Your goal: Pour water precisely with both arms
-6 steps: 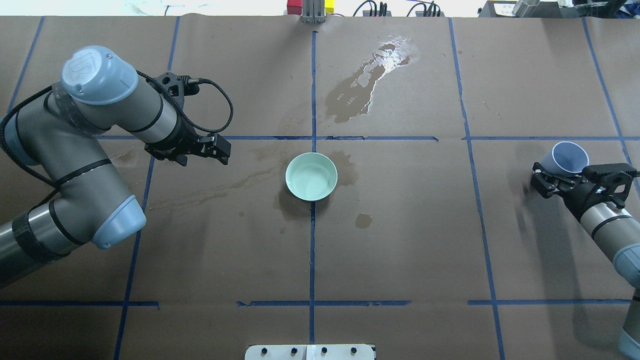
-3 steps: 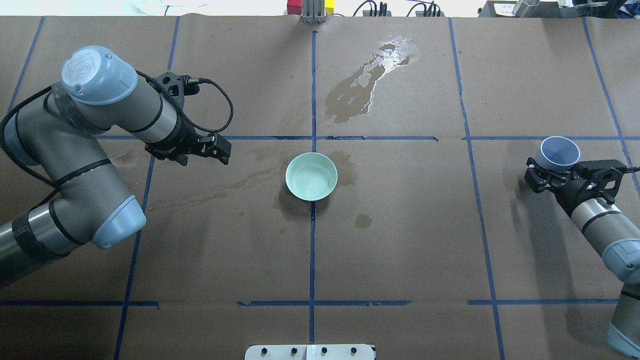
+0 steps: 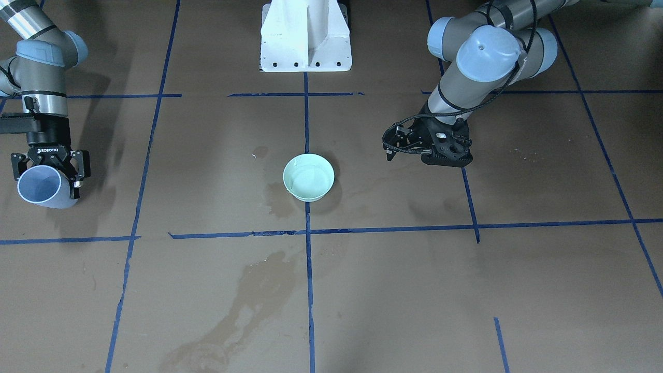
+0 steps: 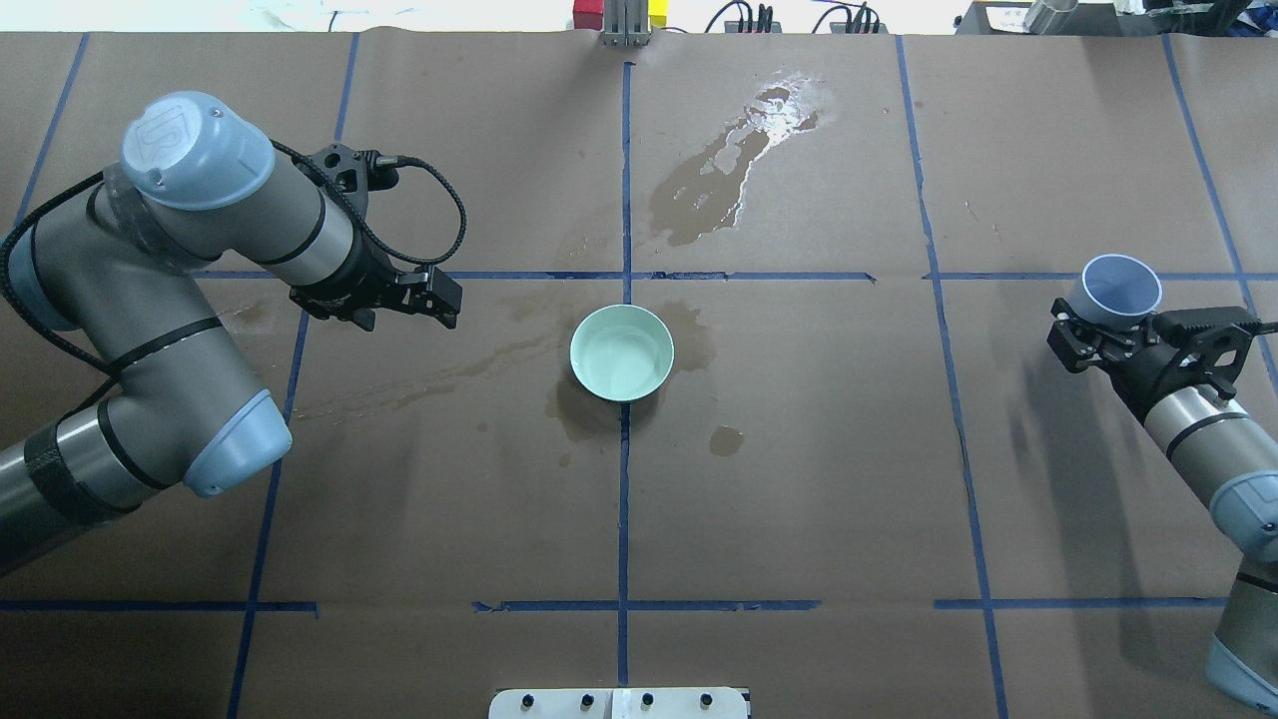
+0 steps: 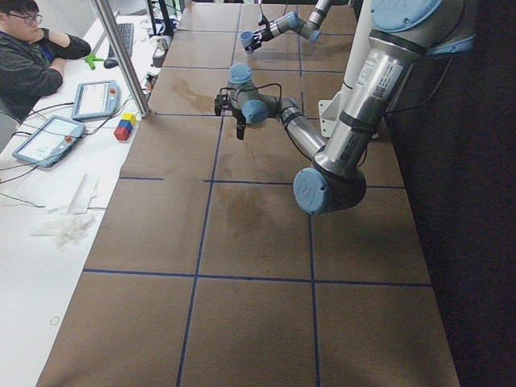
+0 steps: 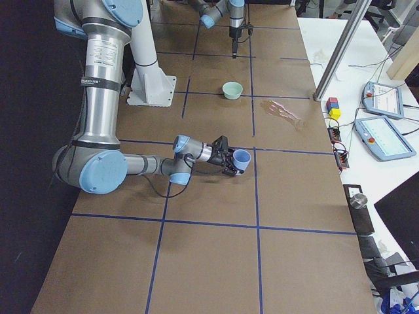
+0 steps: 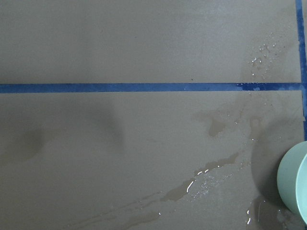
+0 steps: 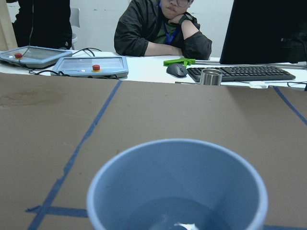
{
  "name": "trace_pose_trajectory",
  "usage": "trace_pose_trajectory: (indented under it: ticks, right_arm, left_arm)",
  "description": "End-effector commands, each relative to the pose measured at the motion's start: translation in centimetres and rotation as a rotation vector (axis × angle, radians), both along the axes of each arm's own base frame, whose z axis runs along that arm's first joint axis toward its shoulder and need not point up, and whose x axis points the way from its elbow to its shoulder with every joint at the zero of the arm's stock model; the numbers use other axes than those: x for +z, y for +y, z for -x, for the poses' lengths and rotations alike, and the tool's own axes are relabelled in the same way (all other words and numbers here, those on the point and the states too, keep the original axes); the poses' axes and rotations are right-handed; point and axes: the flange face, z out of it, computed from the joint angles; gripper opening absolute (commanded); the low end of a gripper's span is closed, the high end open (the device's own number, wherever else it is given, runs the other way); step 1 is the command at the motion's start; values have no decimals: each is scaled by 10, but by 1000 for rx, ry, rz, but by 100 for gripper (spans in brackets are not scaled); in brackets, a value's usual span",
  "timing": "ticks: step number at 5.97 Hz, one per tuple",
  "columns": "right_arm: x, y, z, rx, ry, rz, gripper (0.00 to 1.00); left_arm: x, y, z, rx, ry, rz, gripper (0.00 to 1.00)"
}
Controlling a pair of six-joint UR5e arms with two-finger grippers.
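Observation:
My right gripper [image 4: 1110, 325] is shut on a pale blue cup [image 4: 1121, 290] at the table's right side and holds it nearly upright, mouth up. The right wrist view shows a small glint of water [image 8: 178, 223] at the cup's bottom. A mint-green bowl [image 4: 621, 352] stands at the table's centre, with a faint sheen of water [image 4: 619, 359] inside. My left gripper [image 4: 439, 300] points down at the table to the left of the bowl, empty, its fingers wide open. The bowl's rim [image 7: 291, 182] shows at the right edge of the left wrist view.
A large wet spill [image 4: 734, 165] lies on the brown paper beyond the bowl. Smaller damp stains [image 4: 727, 439] ring the bowl, and a wet trail [image 4: 449, 374] runs left of it. The white pedestal [image 3: 305, 36] stands behind. An operator [image 5: 32, 56] sits with tablets past the far edge.
My right gripper has turned the blue cup from tilted to nearly upright and shifted it slightly away from me. The left arm and the bowl have not moved.

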Motion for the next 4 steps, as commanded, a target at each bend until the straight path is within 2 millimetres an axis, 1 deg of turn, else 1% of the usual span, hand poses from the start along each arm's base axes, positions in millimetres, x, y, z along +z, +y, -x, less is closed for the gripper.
trace_pose_trajectory:
  ticks: [1,2,3,4]
  right_arm:
    - [-57,-4,-2,-50,105,-138,4]
    - [-101,-17,17,-52,74,-198,4]
    - [-118,-24,34,-57,68,-205,3]
    - [-149,-41,62,-59,88,-196,2]
  left_arm:
    - [-1,0,0,0,1,0,100]
    - [-2,0,0,0,3,-2,100]
    - [-4,1,1,0,6,-6,100]
    - [-4,1,1,0,6,-6,100]
